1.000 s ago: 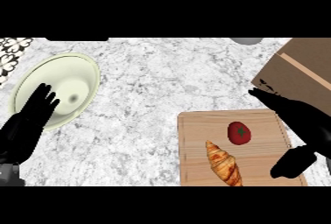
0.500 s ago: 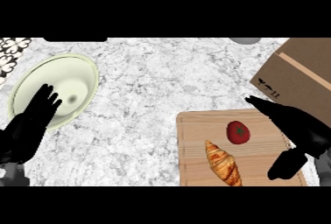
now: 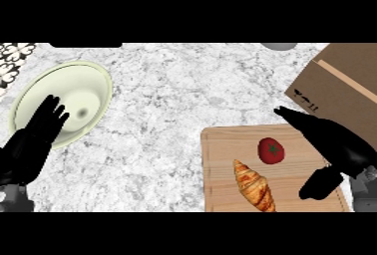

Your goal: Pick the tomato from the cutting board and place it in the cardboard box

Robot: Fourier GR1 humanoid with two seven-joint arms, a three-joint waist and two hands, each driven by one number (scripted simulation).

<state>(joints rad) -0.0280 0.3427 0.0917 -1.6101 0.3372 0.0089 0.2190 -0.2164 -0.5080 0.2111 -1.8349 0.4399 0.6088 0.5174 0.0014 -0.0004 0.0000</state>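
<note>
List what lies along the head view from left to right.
First the pale green round plate → golden croissant → red round tomato → black right hand. Left out: the black left hand over the plate, the wooden cutting board and brown cardboard box, which overlap others.

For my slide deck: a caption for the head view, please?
Open right hand hovers beside the tomato on the cutting board, cardboard box beyond.

Pale wood cutting board (image 3: 228,149), mottled stone counter (image 3: 184,99), matt cardboard box (image 3: 346,84).
</note>
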